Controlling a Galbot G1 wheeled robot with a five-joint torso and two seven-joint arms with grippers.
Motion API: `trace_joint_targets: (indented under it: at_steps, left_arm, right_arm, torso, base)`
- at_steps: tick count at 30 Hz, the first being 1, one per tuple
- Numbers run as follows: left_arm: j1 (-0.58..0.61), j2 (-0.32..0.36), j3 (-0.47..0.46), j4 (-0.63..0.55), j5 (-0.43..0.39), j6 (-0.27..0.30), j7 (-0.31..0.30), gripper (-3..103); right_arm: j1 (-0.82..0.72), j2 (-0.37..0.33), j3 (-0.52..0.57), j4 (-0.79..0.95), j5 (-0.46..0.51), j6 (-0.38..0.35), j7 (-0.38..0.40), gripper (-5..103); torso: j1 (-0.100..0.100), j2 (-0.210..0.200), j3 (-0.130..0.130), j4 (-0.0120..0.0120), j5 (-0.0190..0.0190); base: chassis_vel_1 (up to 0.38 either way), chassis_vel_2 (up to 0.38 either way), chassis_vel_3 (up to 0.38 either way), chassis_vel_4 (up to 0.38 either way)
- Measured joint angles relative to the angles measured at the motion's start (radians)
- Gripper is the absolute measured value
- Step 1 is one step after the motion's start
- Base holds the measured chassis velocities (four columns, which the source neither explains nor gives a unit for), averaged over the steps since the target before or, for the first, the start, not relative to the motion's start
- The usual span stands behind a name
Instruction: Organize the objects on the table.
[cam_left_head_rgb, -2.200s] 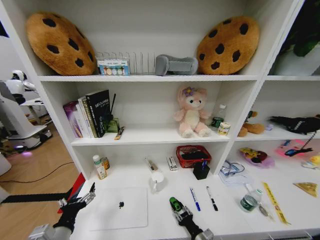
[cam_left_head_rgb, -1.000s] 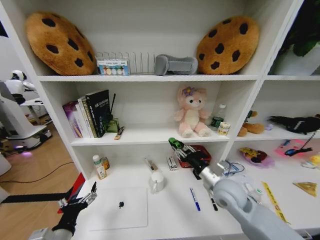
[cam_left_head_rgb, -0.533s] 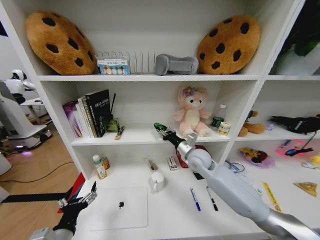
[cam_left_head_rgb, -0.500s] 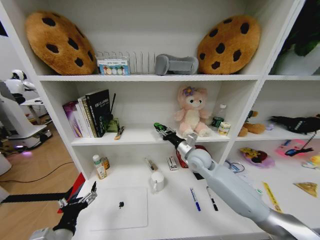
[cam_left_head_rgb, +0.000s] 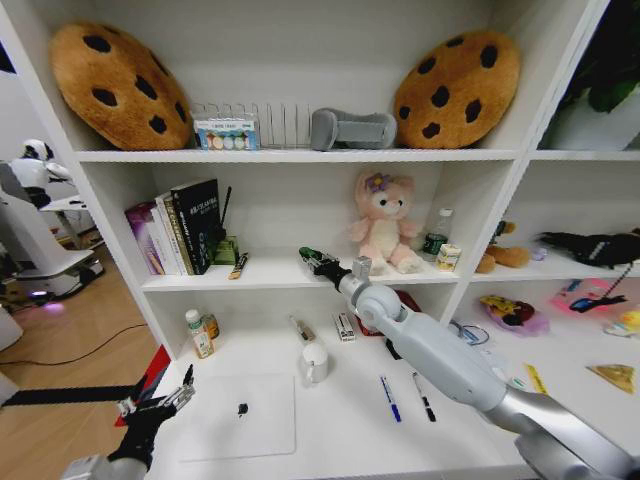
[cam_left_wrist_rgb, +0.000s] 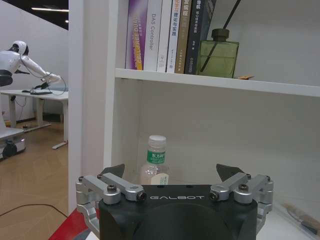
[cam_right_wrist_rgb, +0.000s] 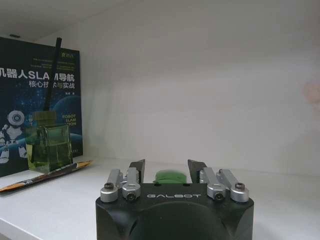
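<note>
— Where is the right claw (cam_left_head_rgb: 312, 257)?
— Up at the middle shelf (cam_left_head_rgb: 290, 272), between the books (cam_left_head_rgb: 180, 228) and the pink plush (cam_left_head_rgb: 383, 224). Its fingers sit close together around the tiny green toy car (cam_right_wrist_rgb: 169, 176) — the car lies between them, just over the shelf board.
— And the left claw (cam_left_head_rgb: 157, 402)?
— Low at the worktop's (cam_left_head_rgb: 330, 430) left front corner, jaws spread wide and empty.
— The rest?
— The silver laptop (cam_left_head_rgb: 240, 415) lies shut on the worktop; the blue pen (cam_left_head_rgb: 389, 398) and black pen (cam_left_head_rgb: 424, 396) lie side by side to its right.
</note>
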Motion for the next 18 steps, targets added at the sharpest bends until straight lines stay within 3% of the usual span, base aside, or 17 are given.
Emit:
trace_joint_targets:
  at_steps: [6,10,11,13,16,18]
  left_arm:
    - [0.003,-0.008,-0.004,0.0,-0.001,0.0,-0.001,100]
    - [0.002,-0.011,-0.003,0.0,-0.001,0.0,-0.002,100]
    - [0.001,-0.013,-0.001,-0.001,0.0,0.0,-0.003,100]
    - [-0.004,-0.016,0.001,-0.001,0.002,0.0,-0.005,100]
    - [-0.006,-0.018,0.001,0.0,0.002,0.0,-0.006,100]
    - [-0.006,-0.021,0.002,0.004,0.003,0.0,-0.007,100]
  right_arm:
    - [-0.046,-0.012,0.03,0.048,-0.003,-0.003,0.011,76]
    - [-0.065,-0.024,0.054,0.096,0.002,-0.01,0.017,81]
    - [-0.089,-0.041,0.084,0.149,0.008,-0.017,0.022,91]
    - [-0.165,-0.076,0.17,0.275,0.019,-0.031,0.027,99]
    - [-0.224,-0.1,0.23,0.355,0.024,-0.041,0.027,100]
    - [-0.38,-0.15,0.36,0.488,0.016,-0.047,0.022,100]
  torso:
    - [0.0,0.0,0.0,0.0002,0.0002]
    - [0.0,0.0,0.0,0.0003,0.0002]
    - [0.0,0.0,0.0,0.0004,0.0001]
    - [0.0,0.0,0.0,0.0001,0.0002]
    - [0.0,0.0,0.0,0.0001,0.0001]
    - [0.0,0.0,0.0,0.0,0.0002]
  base:
    - [0.0,0.0,0.0,0.0]
    - [0.0,0.0,0.0,0.0]
    - [0.0,0.0,0.0,0.0]
    - [0.0,0.0,0.0,0.0]
    - [0.0,0.0,0.0,0.0]
    - [0.0,0.0,0.0,0.0]
